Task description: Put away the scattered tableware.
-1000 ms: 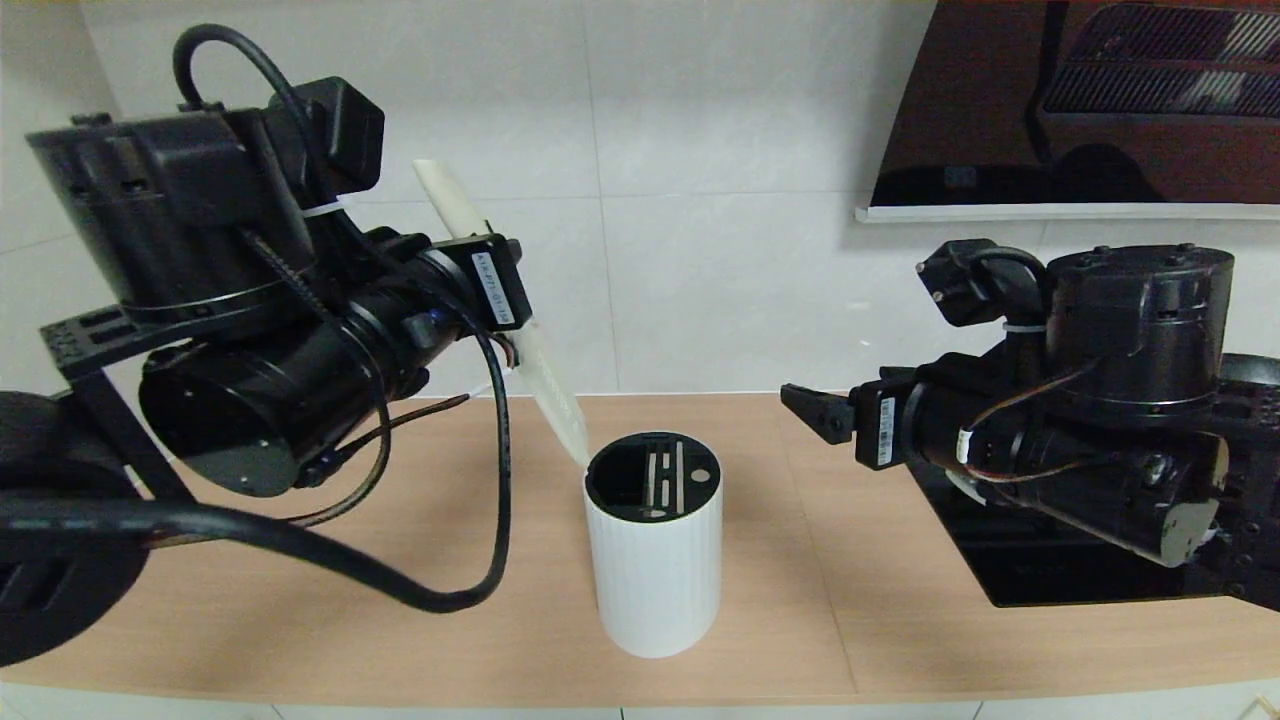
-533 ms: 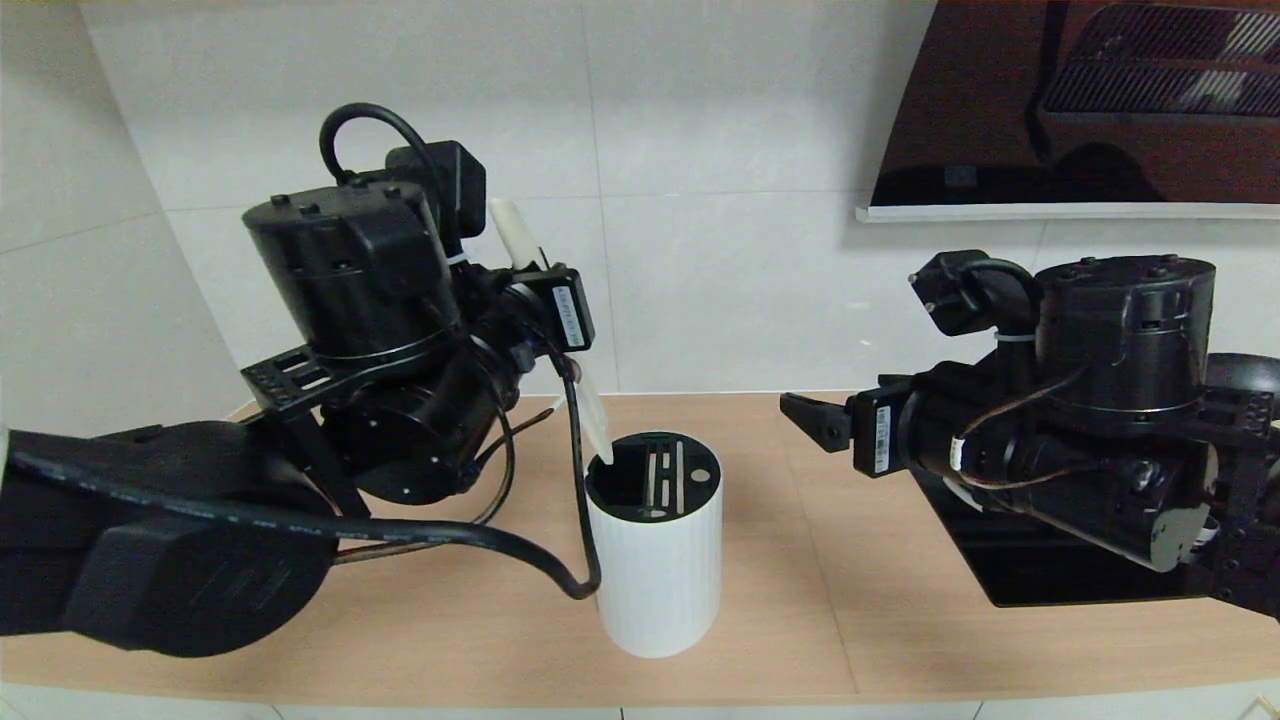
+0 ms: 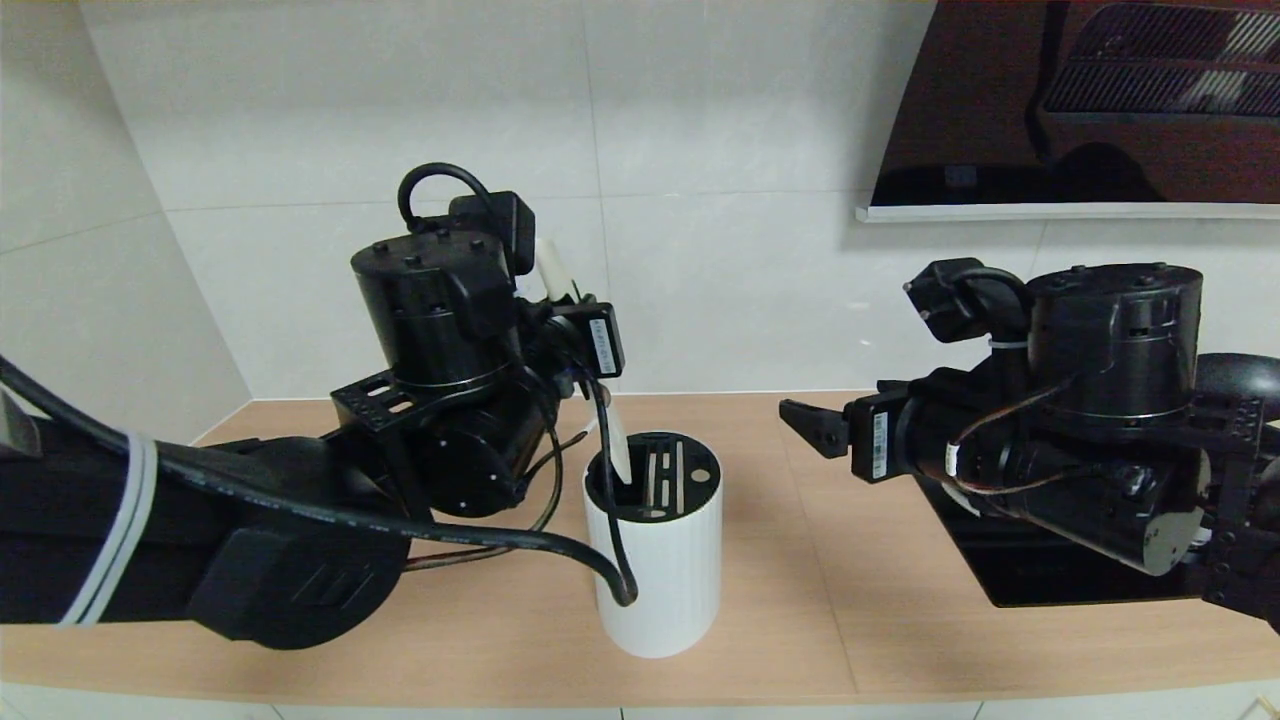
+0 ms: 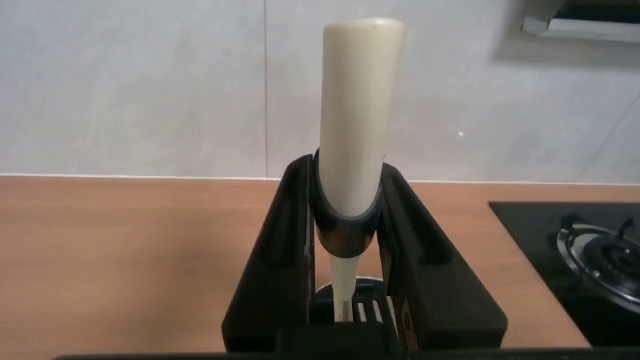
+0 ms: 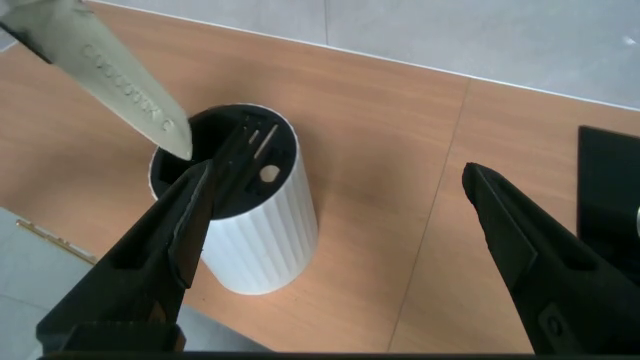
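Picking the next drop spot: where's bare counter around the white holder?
Bare counter between the holder and the cooktop, below the right gripper, and along the back wall behind the holder. Crowded left of the holder: left gripper and its cables, with the knife tip in the holder.

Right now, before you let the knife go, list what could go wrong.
1. The knife enters the holder tilted, so its tip could catch on the black insert and jam or scrape.
2. The holder stands free on the counter. A sideways push from the blade held in the left claw could tip it, and the open right claw hangs apart, not steadying it.
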`<state>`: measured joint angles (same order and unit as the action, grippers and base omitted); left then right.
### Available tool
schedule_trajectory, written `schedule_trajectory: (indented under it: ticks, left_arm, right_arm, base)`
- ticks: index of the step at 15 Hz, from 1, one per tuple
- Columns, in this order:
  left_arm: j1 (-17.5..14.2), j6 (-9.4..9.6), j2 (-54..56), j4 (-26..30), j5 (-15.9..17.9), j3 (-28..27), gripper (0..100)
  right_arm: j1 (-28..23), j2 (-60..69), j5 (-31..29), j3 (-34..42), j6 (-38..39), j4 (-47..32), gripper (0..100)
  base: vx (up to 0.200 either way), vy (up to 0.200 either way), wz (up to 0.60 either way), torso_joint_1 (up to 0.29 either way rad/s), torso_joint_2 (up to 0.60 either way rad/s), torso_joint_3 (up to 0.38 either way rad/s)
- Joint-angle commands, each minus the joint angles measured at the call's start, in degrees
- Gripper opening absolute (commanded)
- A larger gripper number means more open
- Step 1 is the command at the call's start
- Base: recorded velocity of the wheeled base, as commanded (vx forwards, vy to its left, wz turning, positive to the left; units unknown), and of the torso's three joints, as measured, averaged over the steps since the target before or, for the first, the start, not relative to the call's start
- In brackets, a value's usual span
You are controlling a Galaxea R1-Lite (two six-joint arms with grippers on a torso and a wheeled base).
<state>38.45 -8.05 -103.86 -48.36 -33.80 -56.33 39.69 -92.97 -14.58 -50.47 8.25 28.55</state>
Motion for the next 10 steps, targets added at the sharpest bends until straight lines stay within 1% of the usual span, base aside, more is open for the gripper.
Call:
schedule_trajectory:
  ticks: [1,4,10]
  left_arm:
    - [0.2,-0.04,-1.1,-0.2,0.0,0.0,0]
    - [1.4,-0.04,-2.2,-0.1,0.0,0.5,0]
    - [2.1,-0.04,-4.0,0.2,0.0,2.0,0]
  right_arm:
    - [0.0,-0.1,0.0,0.0,0.0,0.0,100]
    - [0.0,-0.1,0.0,0.0,0.0,0.0,100]
    - [0.0,0.0,0.0,0.0,0.0,0.0,100]
  base:
    - [0.0,0.0,0.0,0.0,0.0,0.0]
    - [0.0,0.0,0.0,0.0,0.0,0.0]
    - [0.0,0.0,0.0,0.0,0.0,0.0]
